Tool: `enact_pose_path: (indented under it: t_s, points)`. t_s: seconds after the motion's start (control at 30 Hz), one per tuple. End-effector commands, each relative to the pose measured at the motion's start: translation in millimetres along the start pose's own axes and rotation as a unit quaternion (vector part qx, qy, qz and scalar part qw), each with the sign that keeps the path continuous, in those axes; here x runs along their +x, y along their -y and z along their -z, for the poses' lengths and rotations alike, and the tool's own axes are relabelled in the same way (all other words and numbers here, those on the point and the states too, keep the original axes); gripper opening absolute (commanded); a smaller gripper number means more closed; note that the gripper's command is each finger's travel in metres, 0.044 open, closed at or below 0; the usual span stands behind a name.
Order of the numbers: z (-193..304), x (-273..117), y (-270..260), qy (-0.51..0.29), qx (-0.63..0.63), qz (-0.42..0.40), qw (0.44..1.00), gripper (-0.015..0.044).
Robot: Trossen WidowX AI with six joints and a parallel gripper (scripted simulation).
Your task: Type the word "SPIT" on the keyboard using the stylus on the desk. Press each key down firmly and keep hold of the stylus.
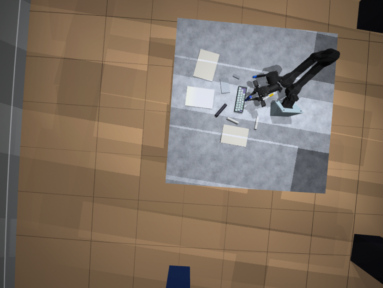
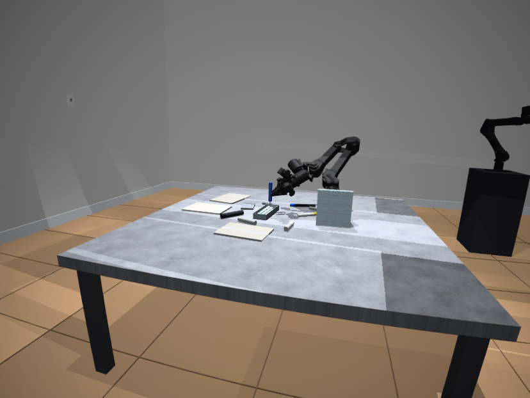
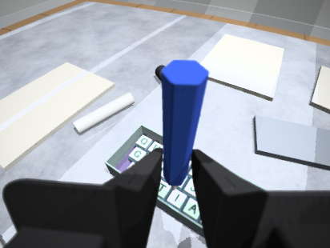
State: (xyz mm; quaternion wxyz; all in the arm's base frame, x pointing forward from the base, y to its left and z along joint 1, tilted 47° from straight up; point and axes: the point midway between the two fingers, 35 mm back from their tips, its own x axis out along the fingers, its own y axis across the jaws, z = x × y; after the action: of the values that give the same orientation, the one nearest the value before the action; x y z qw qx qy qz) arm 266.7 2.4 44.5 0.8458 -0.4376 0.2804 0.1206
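Note:
My gripper [image 3: 176, 154] [image 1: 251, 97] [image 2: 274, 193] is shut on a blue hexagonal stylus [image 3: 182, 116] [image 2: 270, 190] [image 1: 247, 98], which stands upright between the black fingers. The stylus's lower tip is raised just above the keys of the small keyboard [image 3: 138, 150] [image 1: 239, 99] [image 2: 265, 211]; the key under it, I, shows just below the tip. Keys marked Q, G, T, I, A show around it in the wrist view. The keyboard lies on the grey table [image 1: 216, 161] [image 2: 299, 265].
Cream pads [image 1: 206, 64] [image 1: 234, 134] [image 1: 199, 97], a grey card [image 1: 225, 86], a black cylinder [image 1: 220, 110], white cylinders [image 1: 232, 120] [image 1: 256, 122], a blue-capped pen [image 1: 258, 75] and a yellow-tipped marker [image 1: 268, 96] lie around. A pale block [image 2: 334, 207] stands by the arm's base.

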Motion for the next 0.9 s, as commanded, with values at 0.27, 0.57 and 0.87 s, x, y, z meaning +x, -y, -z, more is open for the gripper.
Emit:
enact_pose_path:
  t_s: [0.27, 0.57, 0.87]
  points:
    - [-4, -3, 1, 0.001, 0.0, 0.002, 1.0, 0.0084]
    - [-8, 0, -5, 0.001, 0.002, 0.003, 1.0, 0.0]
    - [-10, 6, -14, 0.002, 0.003, 0.004, 1.0, 0.0]
